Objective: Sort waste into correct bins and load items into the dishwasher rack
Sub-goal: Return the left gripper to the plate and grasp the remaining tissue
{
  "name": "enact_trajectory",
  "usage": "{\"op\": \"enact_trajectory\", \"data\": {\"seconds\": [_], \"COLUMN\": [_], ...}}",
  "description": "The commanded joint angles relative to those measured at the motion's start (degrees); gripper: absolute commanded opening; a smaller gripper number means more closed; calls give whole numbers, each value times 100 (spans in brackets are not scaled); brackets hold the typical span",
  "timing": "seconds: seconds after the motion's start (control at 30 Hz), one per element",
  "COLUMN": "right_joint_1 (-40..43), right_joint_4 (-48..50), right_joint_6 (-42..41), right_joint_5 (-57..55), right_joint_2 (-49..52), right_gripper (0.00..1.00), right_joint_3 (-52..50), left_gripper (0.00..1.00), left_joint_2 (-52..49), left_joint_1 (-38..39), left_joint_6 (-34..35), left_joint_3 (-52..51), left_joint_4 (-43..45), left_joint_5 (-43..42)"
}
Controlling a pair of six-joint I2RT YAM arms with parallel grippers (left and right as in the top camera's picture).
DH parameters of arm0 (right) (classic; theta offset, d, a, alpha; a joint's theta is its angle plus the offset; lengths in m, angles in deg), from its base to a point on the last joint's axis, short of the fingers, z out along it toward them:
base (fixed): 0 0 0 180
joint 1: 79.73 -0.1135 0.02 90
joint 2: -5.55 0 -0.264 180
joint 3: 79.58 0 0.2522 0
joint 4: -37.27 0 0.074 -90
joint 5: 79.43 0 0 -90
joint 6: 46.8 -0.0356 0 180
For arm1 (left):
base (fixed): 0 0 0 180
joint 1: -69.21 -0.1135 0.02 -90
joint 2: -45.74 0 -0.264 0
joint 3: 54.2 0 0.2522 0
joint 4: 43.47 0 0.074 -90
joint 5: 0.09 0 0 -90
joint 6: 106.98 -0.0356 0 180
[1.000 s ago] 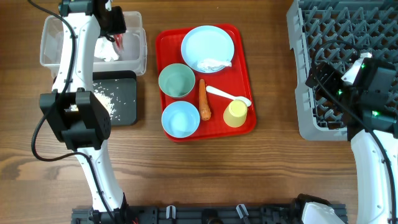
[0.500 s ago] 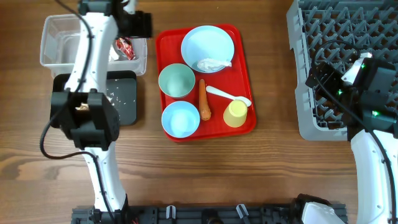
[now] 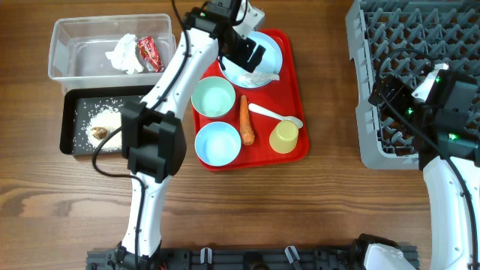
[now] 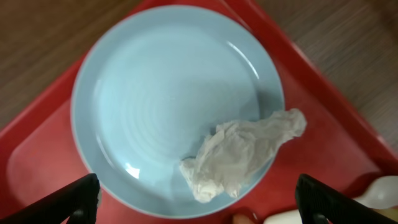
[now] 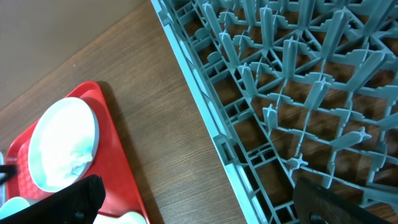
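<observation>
My left gripper (image 3: pixel 247 51) hangs open over the pale blue plate (image 3: pixel 274 51) on the red tray. In the left wrist view a crumpled white tissue (image 4: pixel 242 155) lies on the plate (image 4: pixel 155 93), just ahead of the empty left gripper (image 4: pixel 202 205). Below the plate sit a green bowl (image 3: pixel 213 97), a light blue bowl (image 3: pixel 217 142), a carrot piece (image 3: pixel 246 120), a white spoon (image 3: pixel 276 115) and a yellow cup (image 3: pixel 285 136). My right gripper (image 3: pixel 390 94) stands open and empty at the left edge of the grey rack (image 3: pixel 420 45).
The clear tub (image 3: pixel 67 34) holds a red wrapper (image 3: pixel 148 52) and a white tissue (image 3: pixel 124 54). Rice (image 3: pixel 105 118) and a brown lump (image 3: pixel 99 133) lie in the black tray (image 3: pixel 71 142). Bare wood separates the red tray (image 3: pixel 296 90) from the rack.
My left arm has swung right from the clear tub to over the plate, its jaws opening and the red wrapper left in the tub. The right arm has not moved.
</observation>
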Motion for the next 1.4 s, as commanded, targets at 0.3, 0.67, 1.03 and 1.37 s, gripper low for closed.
{"op": "enact_trajectory", "data": {"seconds": [0.3, 0.67, 1.03, 1.37], "right_joint_1": [9, 9, 9, 9], "right_joint_4": [-2, -4, -7, -7], "right_joint_6": [-63, -61, -63, -59], "right_joint_5": [96, 96, 96, 94], "right_joint_2": [42, 42, 42, 42], "right_gripper": [100, 100, 100, 100], "right_joint_3": [66, 66, 61, 61], "left_gripper": [100, 91, 91, 73], "left_joint_2": [-822, -850, -990, -1047], "left_joint_1": [37, 96, 223, 273], "left_joint_6": [-520, -518, -518, -516], "left_joint_3": [-7, -177, -232, -232], "left_joint_4": [219, 437, 538, 555], "left_joint_5": [96, 76, -70, -76]}}
